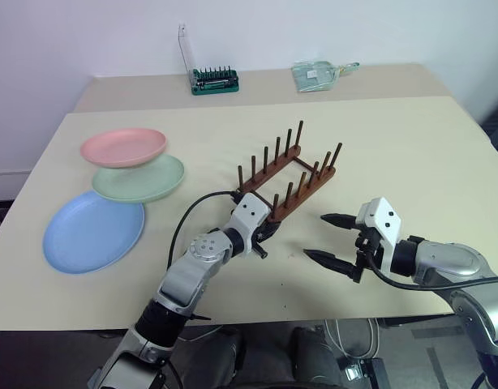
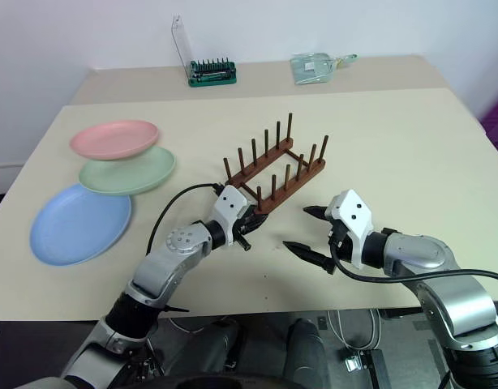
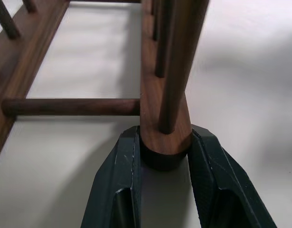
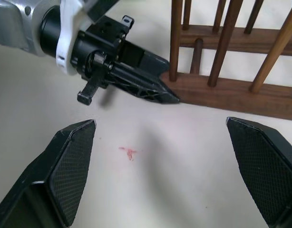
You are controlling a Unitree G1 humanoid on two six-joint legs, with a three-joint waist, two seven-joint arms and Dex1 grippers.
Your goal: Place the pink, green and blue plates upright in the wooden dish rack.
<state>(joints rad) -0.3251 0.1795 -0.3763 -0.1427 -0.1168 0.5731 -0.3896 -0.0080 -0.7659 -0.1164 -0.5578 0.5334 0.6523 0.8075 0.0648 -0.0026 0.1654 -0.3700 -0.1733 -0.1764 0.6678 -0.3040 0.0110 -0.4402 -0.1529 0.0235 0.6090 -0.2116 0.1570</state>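
left gripper (image 3: 164,164) pinching near end of wooden dish rack (image 1: 288,180) rail, right gripper (image 1: 328,240) spread wide just right of that end, touching nothing, pink plate (image 1: 123,147), green plate (image 1: 139,177), blue plate (image 1: 93,231) overlapping flat on table (image 1: 411,154), well left of both grippers

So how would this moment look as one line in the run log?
left claw: clamped on wooden dish rack rail end | right claw: open, nearby | plates: stacked flat on table, none racked
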